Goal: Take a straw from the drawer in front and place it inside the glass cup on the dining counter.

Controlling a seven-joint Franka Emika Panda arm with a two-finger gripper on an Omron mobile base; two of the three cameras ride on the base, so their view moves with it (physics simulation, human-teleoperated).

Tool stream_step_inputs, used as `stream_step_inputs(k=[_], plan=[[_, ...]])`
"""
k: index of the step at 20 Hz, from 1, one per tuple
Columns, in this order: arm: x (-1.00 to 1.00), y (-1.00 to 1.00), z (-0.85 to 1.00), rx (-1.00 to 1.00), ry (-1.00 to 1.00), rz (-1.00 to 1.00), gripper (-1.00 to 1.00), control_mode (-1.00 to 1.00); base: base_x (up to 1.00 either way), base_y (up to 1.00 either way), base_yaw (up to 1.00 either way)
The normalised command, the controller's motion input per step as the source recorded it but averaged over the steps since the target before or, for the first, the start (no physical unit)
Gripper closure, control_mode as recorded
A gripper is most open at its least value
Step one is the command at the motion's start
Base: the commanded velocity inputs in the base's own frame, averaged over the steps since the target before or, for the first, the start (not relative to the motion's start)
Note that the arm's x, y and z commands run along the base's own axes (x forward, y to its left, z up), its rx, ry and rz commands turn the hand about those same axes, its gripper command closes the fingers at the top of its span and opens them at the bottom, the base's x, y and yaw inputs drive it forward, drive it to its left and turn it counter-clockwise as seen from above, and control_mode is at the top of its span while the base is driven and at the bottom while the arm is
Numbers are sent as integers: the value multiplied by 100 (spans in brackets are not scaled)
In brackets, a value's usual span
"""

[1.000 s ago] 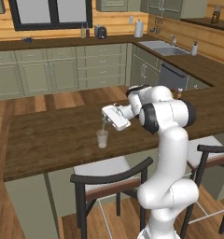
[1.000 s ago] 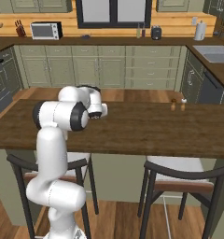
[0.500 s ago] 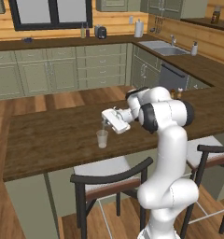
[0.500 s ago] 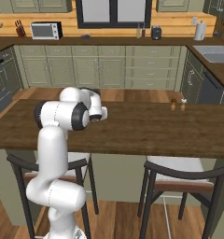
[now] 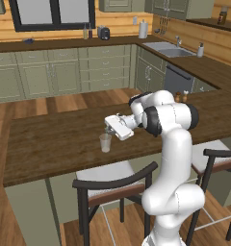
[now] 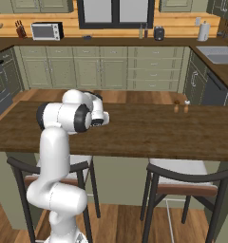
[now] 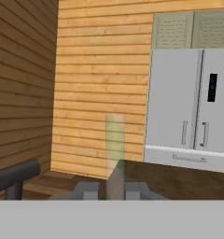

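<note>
We see the pincer [image 5: 109, 128] above the dining worktop [image 5: 50, 144], its jaws shut on the straw [image 7: 115, 154]. In the hand view the straw rises pale green from between the two dark fingertips [image 7: 88, 190], standing roughly straight up that view.

From the left base view, the glass cup [image 5: 105, 142] stands on the worktop just below the pincer and slightly to its left; the pincer sits above the rim, apart from it. Whether the straw's end reaches the cup we cannot tell.

The cup stands close to the worktop's near edge, with bare wood on every side. A dark-framed stool [image 5: 112, 185] sits under that edge below the cup. Far along the slab, two small shakers [image 6: 180, 106] stand well apart from the pincer.

In the hand view, a grey fridge [image 7: 191, 112] and plank wall [image 7: 100, 74] lie beyond.
</note>
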Motion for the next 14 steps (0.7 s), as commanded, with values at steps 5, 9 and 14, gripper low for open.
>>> stream_step_inputs(k=[5,9,14], plan=[[0,2,-15,0,3,0,100,-100,0,0,0],[0,1,-14,0,4,0,100,-100,0,0,0],[0,1,-11,0,3,0,100,-100,0,0,0]])
